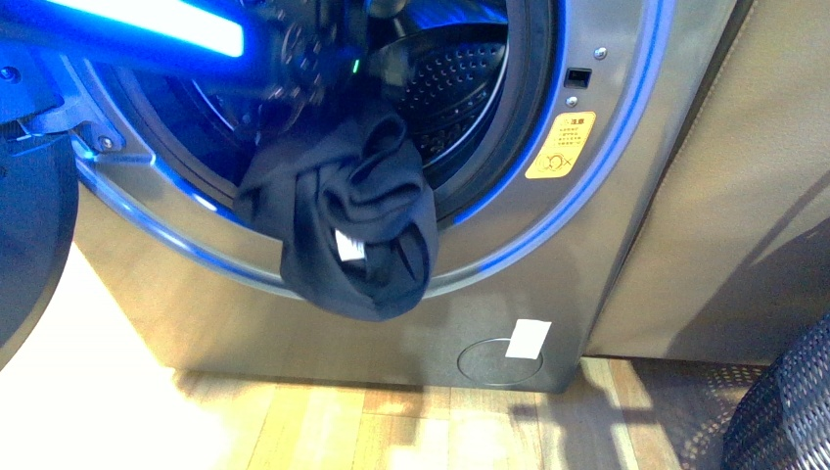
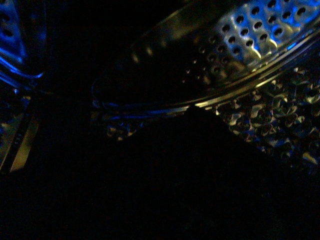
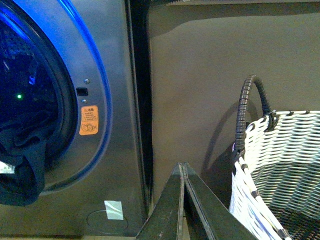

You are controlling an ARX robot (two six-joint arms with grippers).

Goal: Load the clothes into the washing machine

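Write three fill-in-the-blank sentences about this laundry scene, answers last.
1. The dark navy fabric garment hangs over the lower rim of the silver-grey washing machine's round ____.
2. The yellow warning sticker sits to the ____ of that opening in the front view.
3. The right gripper's jaws are ____.

Answers: porthole; right; shut

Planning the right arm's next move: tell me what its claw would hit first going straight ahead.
Judging by the right wrist view, the shut right claw points at the grey-beige cabinet panel between washing machine and woven basket; depth unclear.
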